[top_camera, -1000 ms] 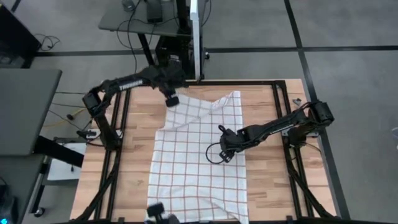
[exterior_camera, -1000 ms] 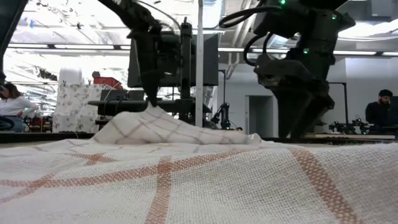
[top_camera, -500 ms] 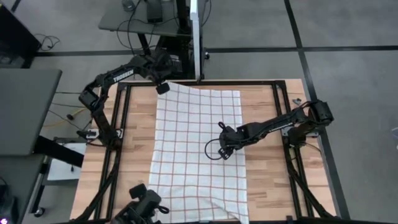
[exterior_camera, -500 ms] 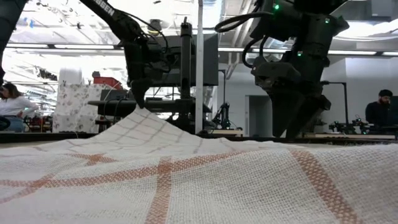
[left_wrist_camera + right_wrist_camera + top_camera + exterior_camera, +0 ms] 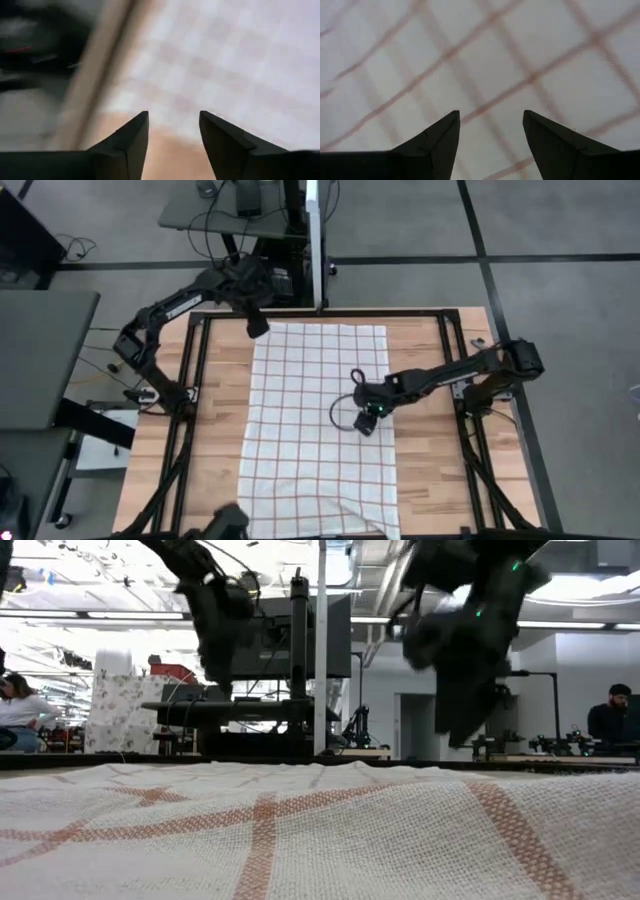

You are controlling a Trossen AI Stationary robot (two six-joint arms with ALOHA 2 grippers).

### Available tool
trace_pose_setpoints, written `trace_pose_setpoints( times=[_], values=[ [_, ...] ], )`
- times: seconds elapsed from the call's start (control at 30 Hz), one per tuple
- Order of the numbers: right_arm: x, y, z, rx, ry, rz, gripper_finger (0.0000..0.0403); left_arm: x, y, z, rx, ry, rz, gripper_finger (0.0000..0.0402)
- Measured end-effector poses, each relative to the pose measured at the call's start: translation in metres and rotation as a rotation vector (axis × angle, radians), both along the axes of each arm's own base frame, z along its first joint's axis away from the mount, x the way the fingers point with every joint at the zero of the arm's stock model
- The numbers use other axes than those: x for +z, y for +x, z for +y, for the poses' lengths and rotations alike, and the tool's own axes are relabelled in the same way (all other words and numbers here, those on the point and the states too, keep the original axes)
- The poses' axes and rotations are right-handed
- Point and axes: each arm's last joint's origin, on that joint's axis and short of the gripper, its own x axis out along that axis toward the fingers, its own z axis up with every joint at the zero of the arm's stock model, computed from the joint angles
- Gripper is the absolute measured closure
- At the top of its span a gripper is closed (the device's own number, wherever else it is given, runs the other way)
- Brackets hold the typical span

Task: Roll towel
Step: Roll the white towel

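- Towel (image 5: 318,425) — white with a red grid, lying spread flat on the wooden table (image 5: 430,470), long axis running from far edge to near edge. Not rolled anywhere.
- Near edge of the towel shows a slight wrinkle at the right corner; the rest lies smooth in the high view.
- My left claw (image 5: 257,326) sits just off the towel's far left corner, above the table edge. Fingers (image 5: 131,137) parted, nothing between them — released. Left wrist view shows the corner of the cloth and bare wood past the tips, blurred.
- My right claw (image 5: 366,420) hangs over the right half of the towel, about mid-length, arm reaching in from the right side of the table. Fingers (image 5: 440,140) spread, only grid cloth visible in the gap — released, gripping nothing.
- Low view: cloth fills the foreground flat; both arms up clear of it, left claw (image 5: 215,620) and right claw (image 5: 465,710) above the surface.
- Background in low view: a person (image 5: 612,715) at far right, another person (image 5: 18,705) at far left, well behind the table.
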Motion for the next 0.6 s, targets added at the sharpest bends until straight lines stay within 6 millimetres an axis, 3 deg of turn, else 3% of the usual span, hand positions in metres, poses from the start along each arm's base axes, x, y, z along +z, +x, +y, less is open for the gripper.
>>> trace_pose_setpoints(
  times=[0.13,0.37,0.47,0.6],
  values=[
    [-0.009,0.001,-0.002,-0.011,-0.068,0.038,0.0190,-0.013,0.010,-0.037,-0.058,-0.126,-0.052,0.0251],
    [-0.041,0.008,-0.025,-0.022,-0.031,0.162,0.0190,-0.074,0.030,-0.098,-0.134,-0.254,0.045,0.0260],
    [-0.046,0.009,-0.037,-0.027,-0.043,0.193,0.0190,-0.088,0.033,-0.114,-0.133,-0.286,0.073,0.0260],
    [-0.048,0.007,-0.052,-0.005,-0.056,0.206,0.0190,-0.090,0.035,-0.121,-0.136,-0.297,0.087,0.0260]
  ],
)
